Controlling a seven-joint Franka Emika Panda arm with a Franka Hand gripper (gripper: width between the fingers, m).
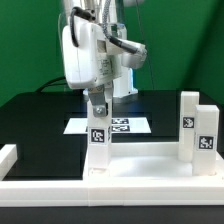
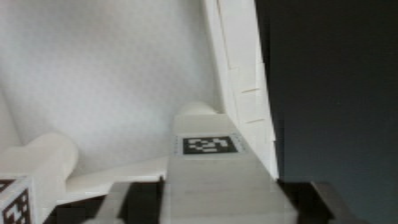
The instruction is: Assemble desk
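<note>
The white tabletop [image 1: 145,163] lies at the front of the table. Two white tagged legs [image 1: 188,122] [image 1: 207,138] stand upright at its end on the exterior view's right. My gripper [image 1: 97,108] is shut on a third leg [image 1: 98,140] and holds it upright at the tabletop's corner on the exterior view's left. In the wrist view that leg [image 2: 222,165] runs between my dark fingers [image 2: 139,200], tag facing the camera, over the tabletop's inside [image 2: 98,80] beside its rim [image 2: 240,70]. The leg hides whether its foot sits in the socket.
The marker board [image 1: 110,126] lies behind the tabletop on the black table. A low white border rail [image 1: 8,156] stands at the exterior view's left. A tagged white piece [image 2: 15,205] shows at the wrist view's corner. A green wall is behind.
</note>
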